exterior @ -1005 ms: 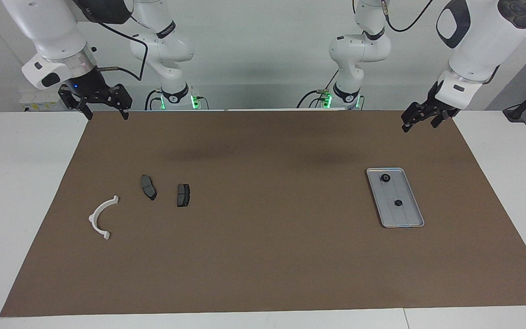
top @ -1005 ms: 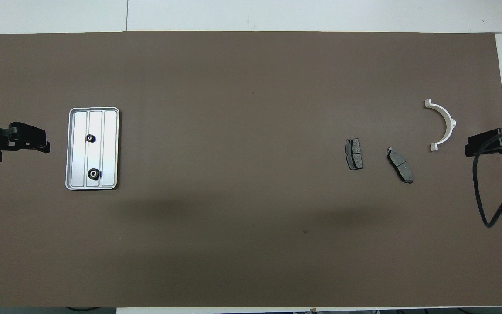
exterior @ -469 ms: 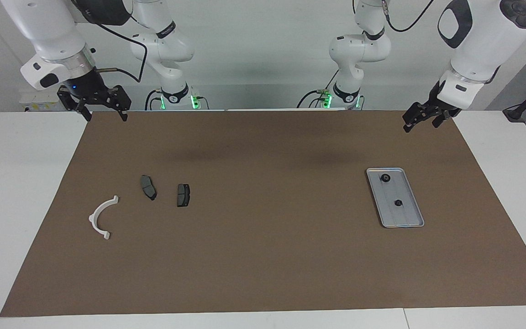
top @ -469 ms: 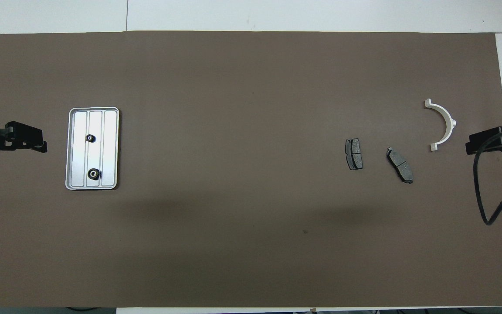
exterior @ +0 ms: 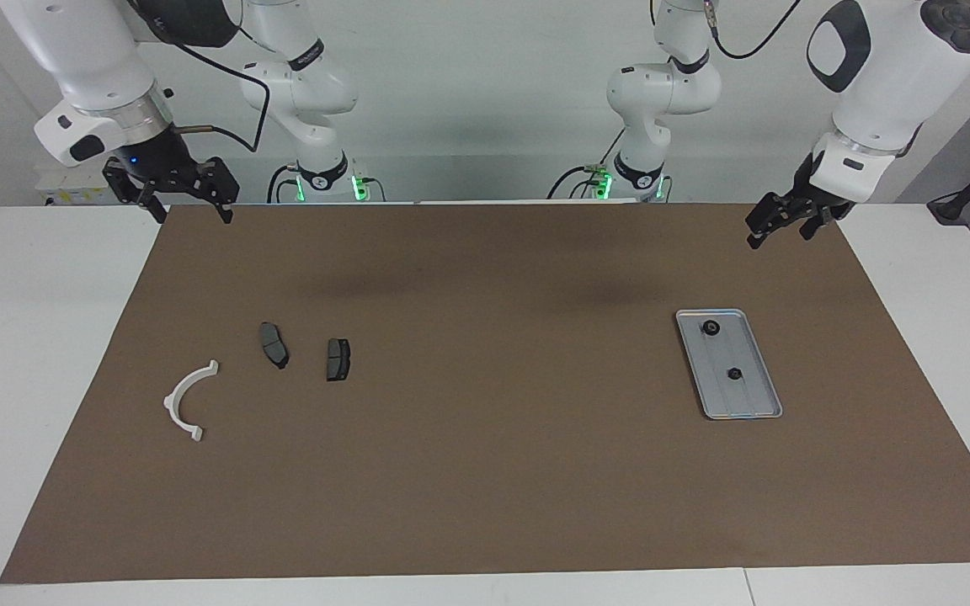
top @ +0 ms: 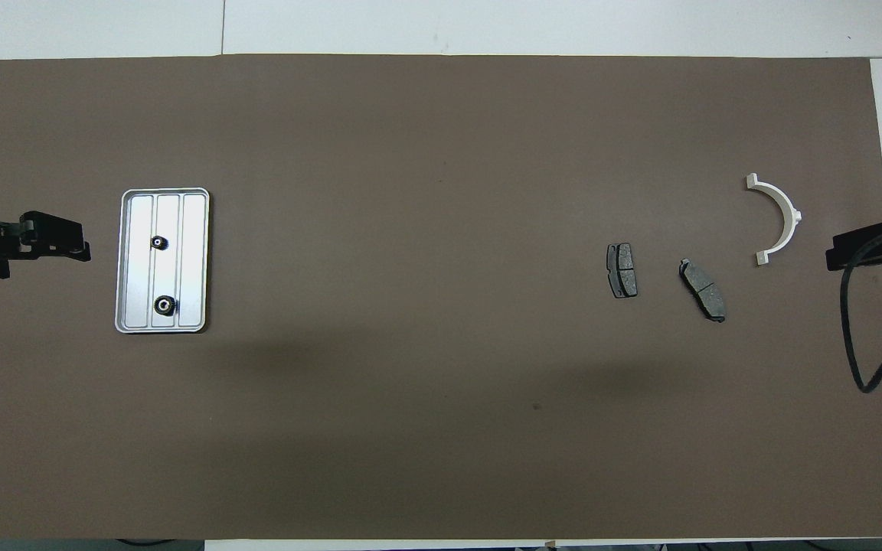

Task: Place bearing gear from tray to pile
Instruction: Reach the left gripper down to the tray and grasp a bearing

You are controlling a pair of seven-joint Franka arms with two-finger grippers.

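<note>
Overhead view: we judged the gears (top: 164, 305) on the tray (top: 194, 260) small, stiff, best pinched across the rim; right gripper (exterior: 188, 210) spread, left gripper (exterior: 777, 228) spread too.

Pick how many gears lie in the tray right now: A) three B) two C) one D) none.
B: two small dark gears sit in the tray, one farther from the robots and one nearer, and neither the left gripper nor the right gripper holds anything.
</note>
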